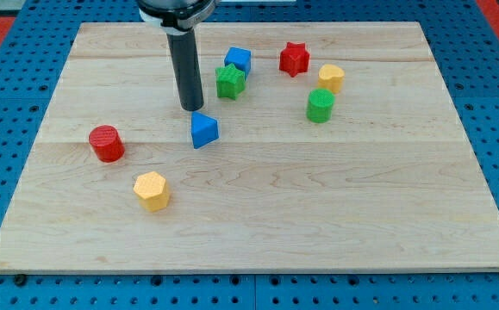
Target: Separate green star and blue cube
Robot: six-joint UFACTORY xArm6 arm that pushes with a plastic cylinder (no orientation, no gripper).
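A pale wooden board (258,207) lies on a blue pegboard bench, and my tip (192,108) rests on it in the upper-left part of the view. I carry no pincer, only a straight dark rod, so nothing opens or closes.

The green star (230,81) sits near my tip at about two o'clock, a short gap away. The blue cube (238,59) is just beyond it at one o'clock from the star; the two look to be touching or nearly so, the star overlapping the cube's lower edge in this view.

Just beside my tip at about five o'clock stands a blue wedge-like block (203,130), apart from the rod. Nothing stands between my tip and the star.

Further toward three o'clock from the star are a red star (294,58), a yellow heart-shaped block and a green cylinder (321,106). Well apart at eight o'clock from my tip stands a red cylinder (106,143), and at seven o'clock a yellow hexagonal block (152,190).
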